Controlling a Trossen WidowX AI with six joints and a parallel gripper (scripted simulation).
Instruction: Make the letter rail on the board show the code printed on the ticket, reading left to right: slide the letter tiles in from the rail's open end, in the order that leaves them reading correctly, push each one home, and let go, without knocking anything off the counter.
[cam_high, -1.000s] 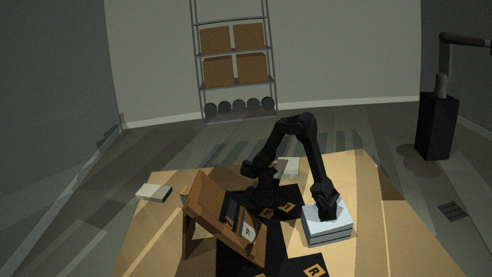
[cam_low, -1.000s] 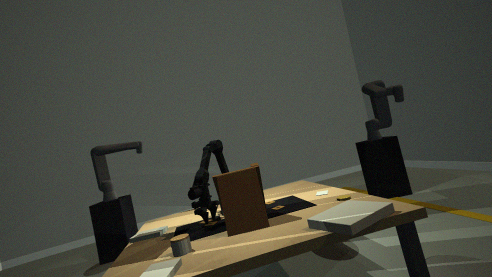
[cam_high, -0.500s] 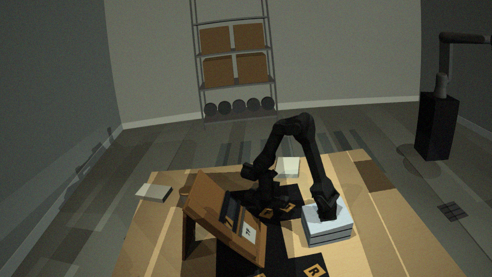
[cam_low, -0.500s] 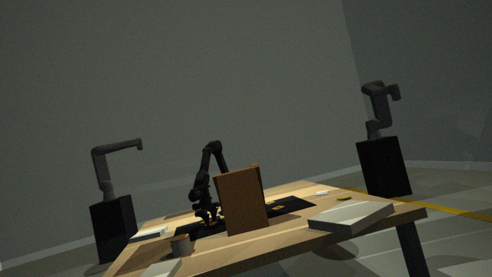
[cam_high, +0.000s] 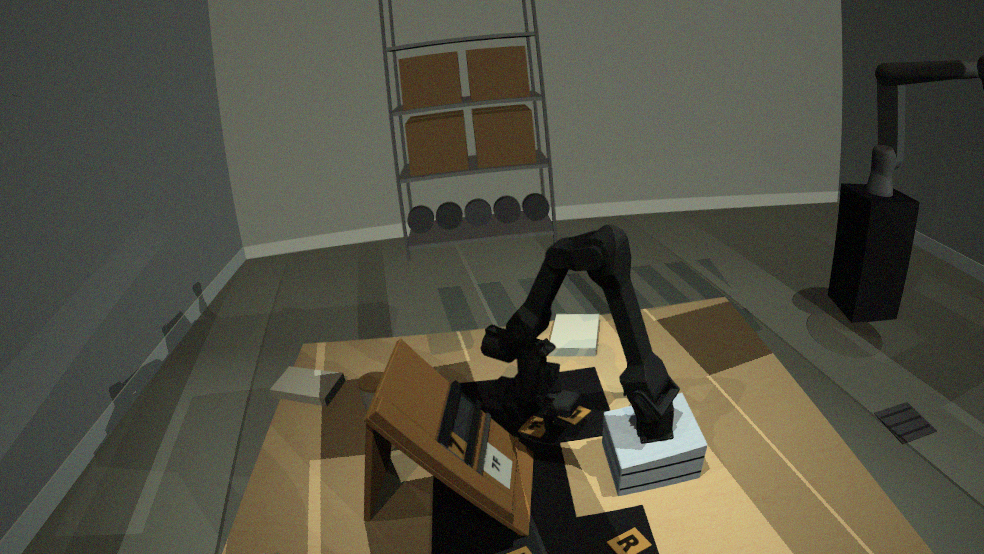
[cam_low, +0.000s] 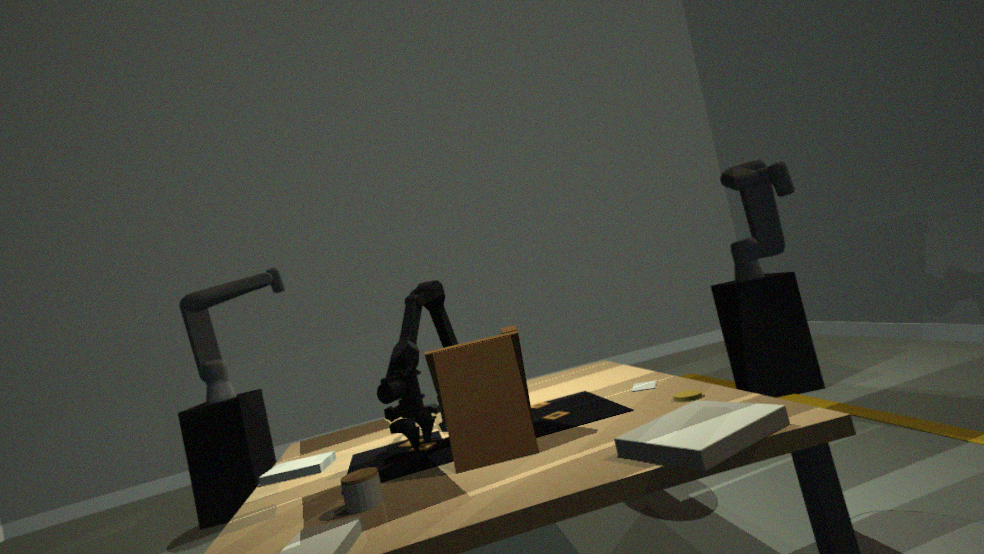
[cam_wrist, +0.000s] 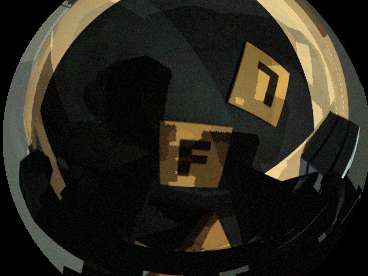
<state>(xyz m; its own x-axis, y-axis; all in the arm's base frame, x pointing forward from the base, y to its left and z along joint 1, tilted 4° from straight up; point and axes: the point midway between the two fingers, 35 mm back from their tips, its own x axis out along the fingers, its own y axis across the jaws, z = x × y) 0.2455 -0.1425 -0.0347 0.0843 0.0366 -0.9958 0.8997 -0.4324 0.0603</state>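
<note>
"Where's the gripper (cam_high: 545, 411) (cam_low: 421, 441) (cam_wrist: 192, 158)?"

"Low over the black mat (cam_high: 585, 385) (cam_low: 364, 461) (cam_wrist: 200, 35), at three o'clock from the slanted wooden board (cam_high: 413, 385) (cam_low: 485, 406) in the top view."

"Jaws?"

"Open over the F tile (cam_high: 532, 426) (cam_low: 416, 447) (cam_wrist: 196, 165), a finger at either side of it. The letter faces up."

"And the code?"

"The ticket (cam_high: 497, 466) reads 7F. It's on the board's face, at five o'clock from the dark letter rail (cam_high: 468, 421)."

"Anything in that rail?"

"One tile marked 7 (cam_high: 457, 442). The F is outside, down at the mat."

"Other tiles?"

"A hook-shaped letter tile (cam_high: 575, 414) (cam_wrist: 258, 85) lies at two o'clock from the F in the top view, near it but apart. I can't tell which letter it is. The R tile (cam_high: 628, 541) lies at four o'clock from the board."

"What about the cup?"

"The round cup (cam_high: 369, 381) (cam_low: 361, 489) stands at ten o'clock from the board, top view again."
</note>
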